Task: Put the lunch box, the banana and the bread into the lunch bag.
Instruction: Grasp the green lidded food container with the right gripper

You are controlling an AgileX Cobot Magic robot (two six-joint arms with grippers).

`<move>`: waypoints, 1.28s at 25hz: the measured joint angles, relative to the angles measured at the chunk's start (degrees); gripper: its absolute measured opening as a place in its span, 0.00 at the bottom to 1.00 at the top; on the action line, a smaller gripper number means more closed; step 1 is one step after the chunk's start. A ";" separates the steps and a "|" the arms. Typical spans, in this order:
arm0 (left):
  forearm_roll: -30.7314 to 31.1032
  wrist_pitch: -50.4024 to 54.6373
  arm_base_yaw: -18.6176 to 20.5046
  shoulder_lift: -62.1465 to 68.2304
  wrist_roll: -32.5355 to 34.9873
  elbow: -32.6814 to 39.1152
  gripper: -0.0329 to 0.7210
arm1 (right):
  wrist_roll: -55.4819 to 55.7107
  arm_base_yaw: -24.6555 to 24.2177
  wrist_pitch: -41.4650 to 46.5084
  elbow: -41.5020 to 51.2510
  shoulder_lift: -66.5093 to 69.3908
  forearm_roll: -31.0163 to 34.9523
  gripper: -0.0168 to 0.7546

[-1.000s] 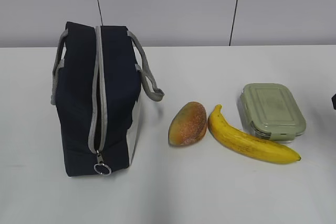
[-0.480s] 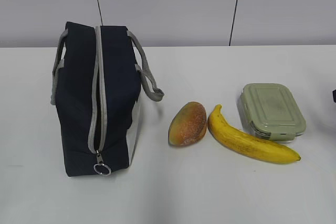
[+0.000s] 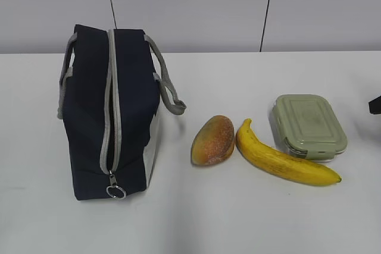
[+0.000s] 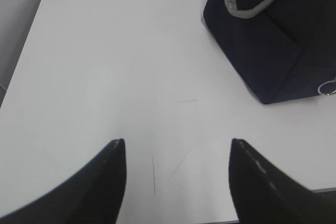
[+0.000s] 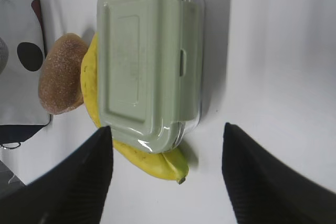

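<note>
Navy fabric makes up the lunch bag point(image 3: 110, 114), which stands upright on the left half of the white worktop point(image 3: 238, 218), its grey zipper running along the top toward the front edge, where the ring pull point(image 3: 116, 192) hangs at the near end; the zipper appears mostly drawn together. Grey strap handles droop over both sides, and a white panel shows on the bag's lower right side. To the right of the bag, apart from it, the bread point(image 3: 213, 140) lies nearer the front edge, its orange-tan crust facing up. Just beside the bread lies the banana point(image 3: 283, 160), curving from near the bread toward the right edge, its dark tip pointing right. Behind the banana, close against it, the lunch box point(image 3: 308, 126) sits flat with its sage-green lid on. In the right wrist view, the right gripper point(image 5: 165, 174) hovers off to the right of the lunch box point(image 5: 147, 61) with its two dark fingers spread wide apart, holding nothing; the banana point(image 5: 131, 145) and the bread point(image 5: 63, 80) show past the box. In the left wrist view, the left gripper point(image 4: 176, 182) hangs over bare worktop point(image 4: 115, 61) near the left edge, its fingers likewise apart and gripping nothing, with the lunch bag's point(image 4: 273, 40) corner in the upper right of that view.
</note>
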 joint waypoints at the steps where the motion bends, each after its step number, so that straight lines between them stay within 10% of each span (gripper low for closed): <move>1: 0.00 0.00 0.00 0.00 0.00 0.00 0.66 | -0.45 0.00 0.00 -0.14 0.14 0.13 0.67; 32: 0.00 0.00 0.00 0.00 0.00 0.00 0.66 | 4.08 0.23 -0.33 -7.27 4.32 0.78 0.86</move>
